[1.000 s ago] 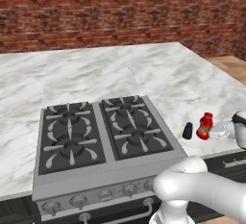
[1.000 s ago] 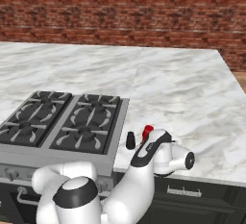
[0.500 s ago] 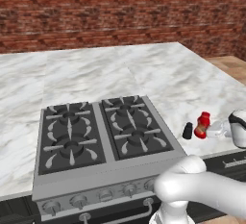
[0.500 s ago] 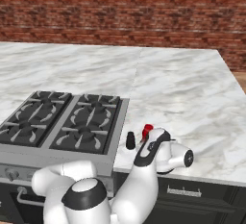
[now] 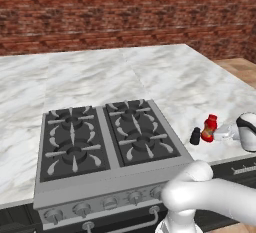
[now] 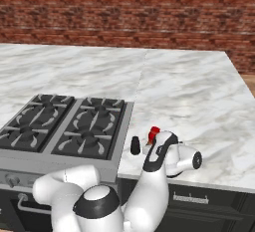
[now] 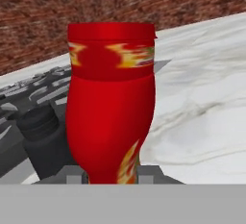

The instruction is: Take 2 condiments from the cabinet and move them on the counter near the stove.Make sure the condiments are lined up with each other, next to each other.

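Stove [image 5: 107, 142]: I see four black-grated burners, steel front, knobs along the bottom
Counter [image 5: 100, 74]: veined marble around the stove; brick wall behind
Black bottle [image 5: 195, 136]: upright, just right of the stove
Red bottle [image 5: 209, 128]: upright, right beside the black one; my gripper [image 5: 224, 132] closed on it

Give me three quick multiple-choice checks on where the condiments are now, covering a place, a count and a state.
1. Where does the black shaker bottle stand?
A. On a burner
B. On the counter between stove and red bottle
C. On the floor

2. How many burners does the stove have?
A. Two
B. Six
C. Four

3. How is the red bottle?
A. Upright, in the shut pincer
B. Lying down
C. Standing free

Key: 1 B, the left base view shows it beside the stove's right edge; 2 C, four grates; 3 A, the hand view shows fingers flanking its base.
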